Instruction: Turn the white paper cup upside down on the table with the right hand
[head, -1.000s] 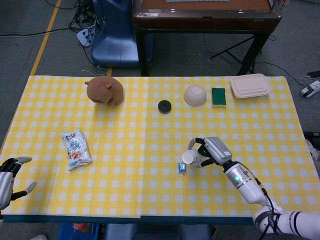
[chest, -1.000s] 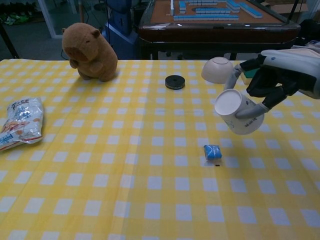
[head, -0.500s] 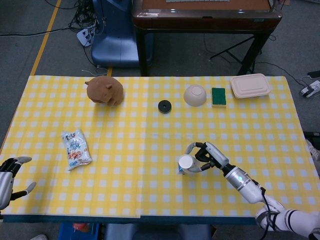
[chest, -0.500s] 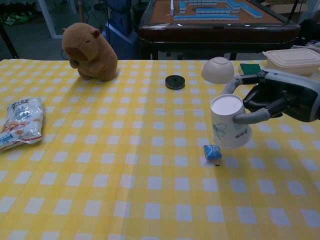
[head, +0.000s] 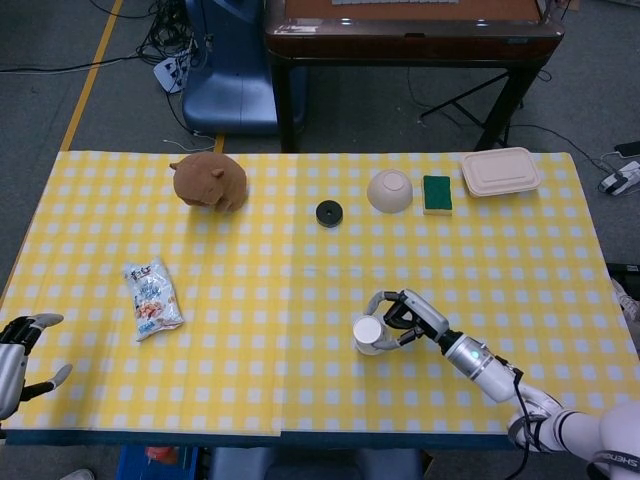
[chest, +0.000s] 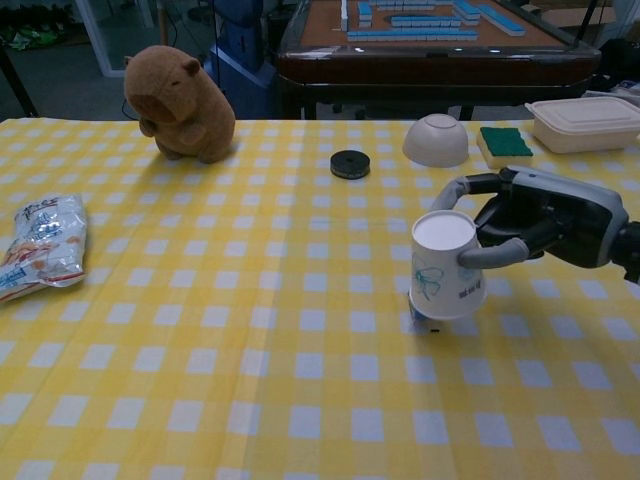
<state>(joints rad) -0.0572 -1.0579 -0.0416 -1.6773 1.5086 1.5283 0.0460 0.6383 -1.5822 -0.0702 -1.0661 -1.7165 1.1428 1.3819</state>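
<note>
Gripping the white paper cup (chest: 445, 266) from the 3 o'clock side, the right hand (chest: 530, 222) wraps its fingers (chest: 489, 254) around the cup's wall. The cup is upside down, its closed base facing up and its wider mouth down over the yellow checked tablecloth (chest: 250, 300). Whether the rim touches the cloth cannot be told, though a small blue wrapped object (chest: 412, 318) peeks out at the cup's lower edge on the 9 o'clock side. In the head view the same cup (head: 367, 335) sits toward 5 o'clock of the table centre, with the hand (head: 412, 317) reaching in from 4 o'clock.

The left hand (head: 20, 350) hangs at the table's 8 o'clock corner, its fingers apart and holding nothing.

Toward 11 o'clock of the table stands a brown capybara plush (chest: 178, 103). A snack bag (chest: 40, 245) lies flat toward 9 o'clock. Near 12 o'clock lies a small black round disc (chest: 349, 164); just to its 3 o'clock side is an overturned beige bowl (chest: 435, 140), then a green sponge (chest: 506, 144), then a lidded beige food container (chest: 584, 122) at the 2 o'clock corner. Beyond the table's far edge stands a dark wooden mahjong table (chest: 440, 40).
</note>
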